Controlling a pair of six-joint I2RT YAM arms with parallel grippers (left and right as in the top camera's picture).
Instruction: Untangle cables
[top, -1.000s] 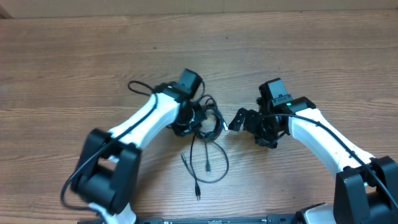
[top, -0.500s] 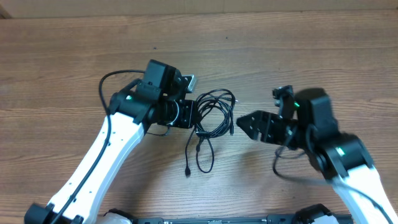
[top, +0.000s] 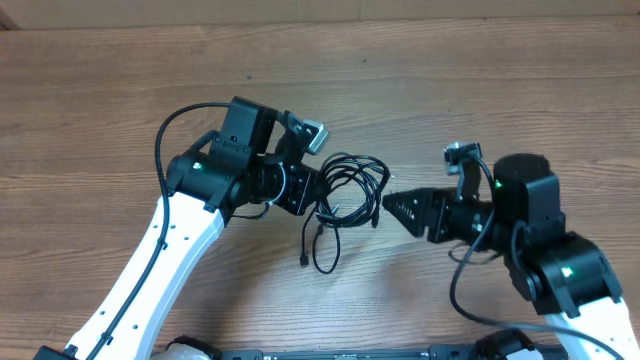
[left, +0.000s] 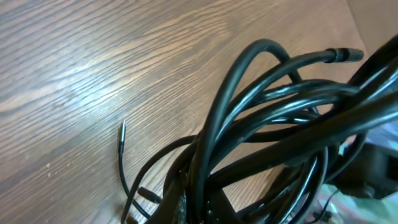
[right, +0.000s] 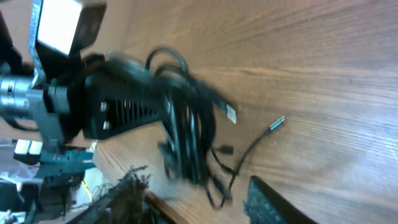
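Observation:
The cables (top: 352, 180) are a tangled bundle of thin black cords at the table's middle, lifted at their left side. My left gripper (top: 303, 190) is shut on them, and its jaws are hidden behind the cords (left: 267, 124) in the left wrist view. One loop and a plug end (top: 303, 262) hang toward the front. A silvery tip (left: 122, 127) hangs above the wood. My right gripper (top: 392, 204) points left, just right of the bundle and apart from it. In the right wrist view its jaws (right: 196, 186) stand apart with nothing between them, and the cables (right: 186, 137) lie ahead.
The wooden table (top: 480, 90) runs to a pale strip at the far edge. The left arm's own thick wire (top: 163, 130) arcs above its white link. The right arm's wire (top: 455, 290) loops near the front. The table's front edge (right: 168, 208) shows in the right wrist view.
The left gripper has carried the bundle well up off the table. The right gripper has swung to point at the bundle, with its jaws narrower than before.

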